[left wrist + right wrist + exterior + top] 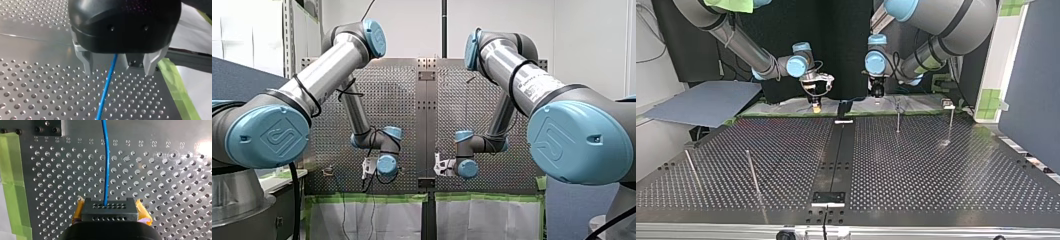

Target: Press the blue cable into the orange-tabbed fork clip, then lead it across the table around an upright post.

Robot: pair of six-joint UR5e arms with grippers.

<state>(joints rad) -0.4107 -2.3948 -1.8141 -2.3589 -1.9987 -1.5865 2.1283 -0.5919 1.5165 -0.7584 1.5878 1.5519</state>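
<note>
The left gripper [117,72] is seen spread wide, its metal fingers [86,63] well apart. The blue cable [106,90] passes between them and is touched by neither. From under the black body the cable is led out over the perforated table [37,95]. A strip of green tape [176,90] is laid beside the gripper along the table's edge.

The right gripper [110,213] is closed on the same cable. Its dark finger block is flanked by yellow pads [144,217], and the cable is gripped at the block's tip, from which it runs straight ahead over the holes.

In the top view both grippers are hung over the table's far edge, near each other. The right one is at the left of the dark middle strip [838,150] and the left one at its right. Two upright posts [898,119] are set in the far right part of the table, close to the left gripper. Two further upright posts [752,172] are set at the near left, well apart from both grippers.
</note>
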